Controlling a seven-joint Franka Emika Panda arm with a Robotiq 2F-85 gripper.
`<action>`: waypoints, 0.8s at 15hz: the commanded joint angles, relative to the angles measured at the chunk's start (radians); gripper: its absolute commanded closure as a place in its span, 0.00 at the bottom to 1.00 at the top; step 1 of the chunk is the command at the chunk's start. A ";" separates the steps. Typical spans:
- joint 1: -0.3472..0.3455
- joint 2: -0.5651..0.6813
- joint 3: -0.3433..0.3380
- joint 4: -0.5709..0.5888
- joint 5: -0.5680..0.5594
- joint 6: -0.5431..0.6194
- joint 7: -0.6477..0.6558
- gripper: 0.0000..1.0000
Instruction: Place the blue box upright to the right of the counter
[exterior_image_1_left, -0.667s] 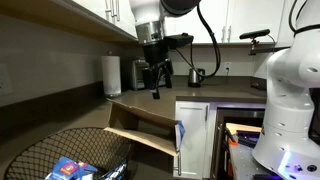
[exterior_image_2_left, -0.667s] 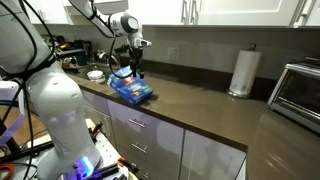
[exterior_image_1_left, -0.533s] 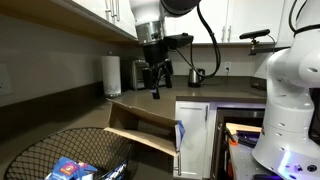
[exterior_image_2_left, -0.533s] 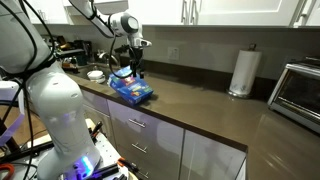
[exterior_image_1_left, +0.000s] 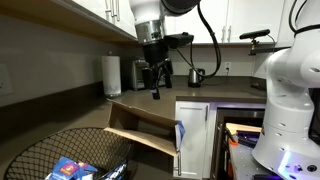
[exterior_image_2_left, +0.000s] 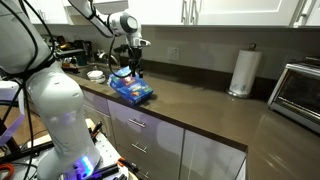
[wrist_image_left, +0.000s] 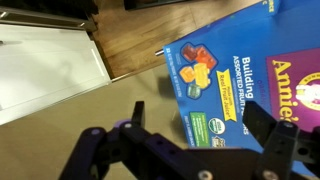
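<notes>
1. While lying flat with its print up, blue box (exterior_image_2_left: 132, 91) sits at frame-left end of counter (exterior_image_2_left: 205, 108), long axis roughly along the front edge.
2. Tool (exterior_image_2_left: 133, 70) hovers above, jaws wide apart, empty.
3. Open counter stretches frame-right.

Blue box (wrist_image_left: 235, 85) is showing a bright blue front across the right half of the wrist view. It is carrying red, orange and yellow snack pictures, white lettering, and a purple panel with yellow script at the far right edge. In an exterior view the blue box (exterior_image_1_left: 140, 125) is showing plain brown cardboard. End effector (wrist_image_left: 198, 108) is showing black. Table (exterior_image_2_left: 200, 105) is looking dark grey-brown, cabinet doors (exterior_image_2_left: 200, 155) white. Wood floor (wrist_image_left: 140, 35), upper centre, is showing warm brown.
</notes>
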 joint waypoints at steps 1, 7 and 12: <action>0.052 -0.013 0.003 0.032 -0.034 -0.049 0.008 0.00; 0.121 -0.007 0.061 0.146 -0.140 -0.202 0.014 0.00; 0.170 0.057 0.100 0.220 -0.176 -0.206 -0.008 0.00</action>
